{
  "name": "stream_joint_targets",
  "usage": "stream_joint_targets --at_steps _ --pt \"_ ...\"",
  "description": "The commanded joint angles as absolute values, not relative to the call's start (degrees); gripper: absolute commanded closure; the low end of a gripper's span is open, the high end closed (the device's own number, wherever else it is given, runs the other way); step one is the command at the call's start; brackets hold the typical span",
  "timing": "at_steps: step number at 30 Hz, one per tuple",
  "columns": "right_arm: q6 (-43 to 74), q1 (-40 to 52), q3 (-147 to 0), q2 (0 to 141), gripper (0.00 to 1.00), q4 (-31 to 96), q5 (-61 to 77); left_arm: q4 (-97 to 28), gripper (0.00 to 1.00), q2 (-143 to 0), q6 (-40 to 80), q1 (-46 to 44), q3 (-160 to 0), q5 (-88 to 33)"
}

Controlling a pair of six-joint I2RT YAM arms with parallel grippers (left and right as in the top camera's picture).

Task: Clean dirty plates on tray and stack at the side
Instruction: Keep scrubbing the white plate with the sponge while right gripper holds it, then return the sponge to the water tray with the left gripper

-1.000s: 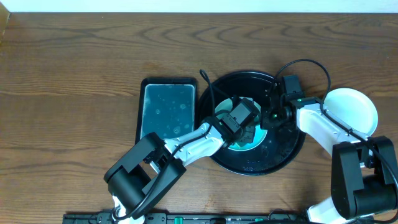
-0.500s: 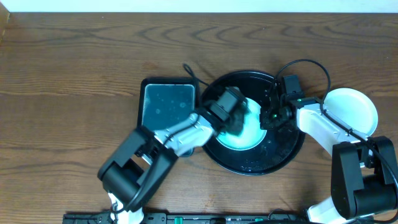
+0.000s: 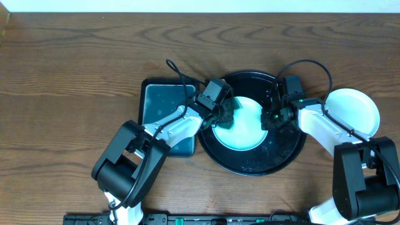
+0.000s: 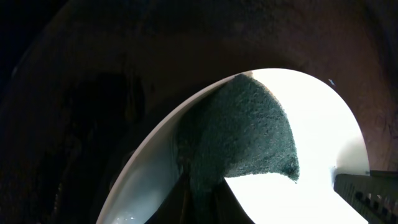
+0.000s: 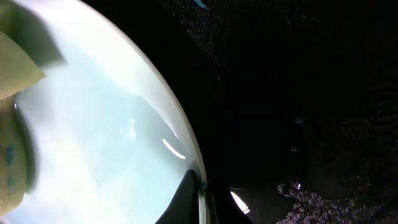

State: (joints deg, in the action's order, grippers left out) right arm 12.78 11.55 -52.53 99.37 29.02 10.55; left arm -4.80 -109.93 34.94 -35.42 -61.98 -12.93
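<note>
Left gripper (image 3: 220, 115) is clamped tight on a sponge (image 4: 239, 134), dark scouring face up, pressing it onto the left edge of the mint plate (image 3: 245, 125). That plate lies in the middle of the round black tray (image 3: 250, 164). Across from it the right gripper (image 3: 273, 117) is pinched shut on the plate's right rim, apparently to keep the dish from sliding or spinning under the scrubbing. No scribble marks show on the bare part of the plate, though the glare in both wrist views makes that hard to confirm. A white plate (image 3: 356, 112) sits on the table (image 3: 75, 75) just right of the tray, evidently the start of the clean stack. The wet teal tray (image 3: 164, 106) lies on the other side, within the left arm's reach. No third plate is visible.
</note>
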Motion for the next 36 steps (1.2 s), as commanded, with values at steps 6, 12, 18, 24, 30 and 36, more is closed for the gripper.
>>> stream_joint_targets --at_steps 6,12,18,24,30,36 --pt "12.1 12.4 -50.5 102.0 0.98 29.6 8.4 -8.4 0.92 -108.6 34.5 -32.9 -59.4 -7.1" --pt "12.1 12.4 -50.5 102.0 0.98 29.6 8.4 -13.1 0.92 -97.7 28.8 -32.6 -59.4 -7.1" --pt "12.1 12.4 -50.5 102.0 0.98 29.6 8.4 -18.5 0.92 -87.7 23.8 -28.1 -59.4 -6.8" --pt "12.1 12.4 -50.5 102.0 0.98 29.6 8.4 -22.7 0.92 -86.2 21.4 -20.6 -59.4 -5.5" --pt "12.1 12.4 -50.5 102.0 0.98 29.6 8.4 -25.7 0.92 -87.3 21.4 -14.9 -59.3 -2.9" --pt "12.1 12.4 -50.5 102.0 0.98 29.6 8.4 -26.6 0.92 -90.5 21.2 -12.9 -58.9 -2.9"
